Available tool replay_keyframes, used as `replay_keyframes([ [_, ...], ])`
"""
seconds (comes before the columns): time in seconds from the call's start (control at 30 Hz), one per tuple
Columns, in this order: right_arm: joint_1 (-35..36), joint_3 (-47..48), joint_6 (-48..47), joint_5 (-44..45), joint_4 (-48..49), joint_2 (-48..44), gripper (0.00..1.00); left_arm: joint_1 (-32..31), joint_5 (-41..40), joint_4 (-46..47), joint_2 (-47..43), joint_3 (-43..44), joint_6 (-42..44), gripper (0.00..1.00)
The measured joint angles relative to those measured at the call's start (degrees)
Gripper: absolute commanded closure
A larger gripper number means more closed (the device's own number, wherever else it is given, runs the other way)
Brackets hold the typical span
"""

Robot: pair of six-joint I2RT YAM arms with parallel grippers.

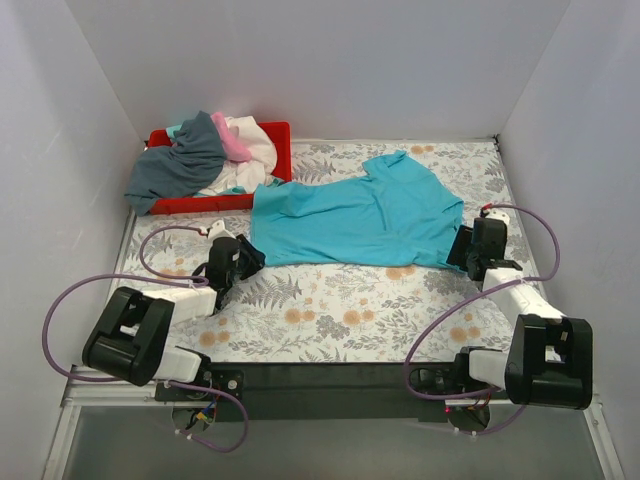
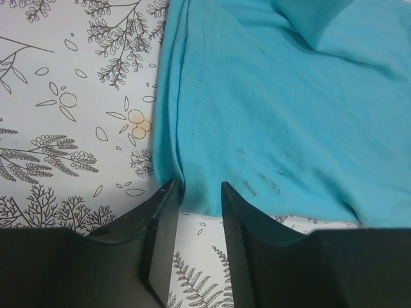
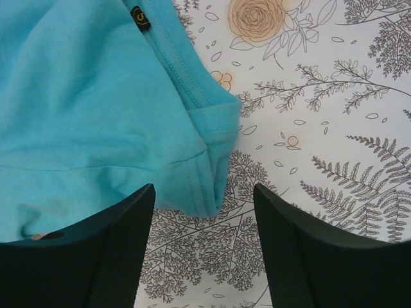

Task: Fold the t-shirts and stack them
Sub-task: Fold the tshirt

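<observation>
A bright turquoise t-shirt [image 1: 350,215] lies spread on the floral table cover, neck toward the right. My left gripper [image 1: 250,256] is at its near left corner. In the left wrist view the shirt's corner [image 2: 199,192] lies at the tips of the narrowly open left gripper [image 2: 199,189], unclamped. My right gripper [image 1: 461,246] is at the near right corner. In the right wrist view the right gripper [image 3: 204,192] is wide open, with the shirt's corner [image 3: 205,186] just ahead between the tips. A slate grey shirt [image 1: 180,165], a white one [image 1: 258,150] and a pink one [image 1: 235,140] lie heaped at the back left.
The heap sits in a red plastic tray [image 1: 200,205] at the back left corner, the grey shirt spilling over its left side. White walls close in the left, back and right. Purple cables loop beside both arms. Bare floral cover [image 1: 340,310] lies in front of the shirt.
</observation>
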Motion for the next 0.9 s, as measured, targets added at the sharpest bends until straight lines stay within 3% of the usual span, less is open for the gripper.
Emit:
replay_keyframes([
  [0.17, -2.95, -0.52, 0.09, -3.50, -0.04, -0.31, 0.60, 0.00, 0.00, 1.20, 0.59, 0.00, 0.07, 0.87],
  [0.37, -3.78, -0.52, -0.04, -8.22, 0.37, -0.20, 0.79, 0.00, -0.07, 1.60, 0.59, 0.00, 0.11, 1.00],
  [0.6, -4.04, -0.52, -0.09, -10.91, 0.46, -0.09, 0.99, 0.00, -0.26, 1.84, 0.59, 0.00, 0.13, 1.00],
  [0.9, -4.42, -0.52, -0.48, -9.99, 0.55, -0.96, 0.99, 0.00, -0.48, 2.40, 0.04, -0.72, 0.17, 1.00],
])
